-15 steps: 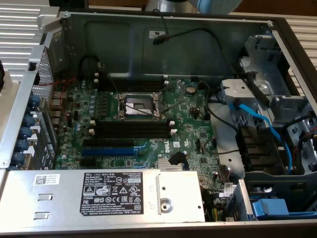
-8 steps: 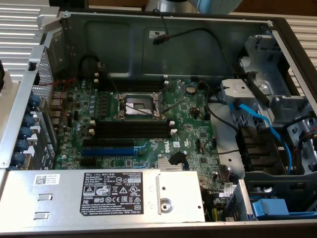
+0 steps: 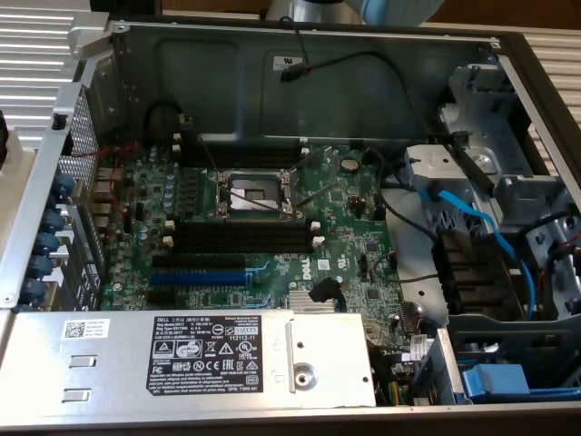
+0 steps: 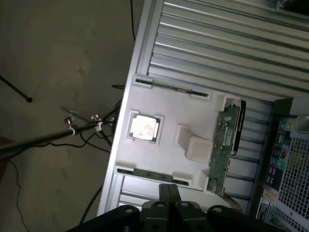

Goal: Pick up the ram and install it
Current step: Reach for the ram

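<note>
The hand (image 4: 169, 189) is shown closed on nothing, high above the white tray's near edge. The ram (image 4: 149, 172) is seen on edge along the tray side nearest the hand.

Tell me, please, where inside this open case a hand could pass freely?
The bare grey panel between motherboard and case rim is freest, with one black cable crossing. Crowded by the blue cables at the exterior view's right.
</note>
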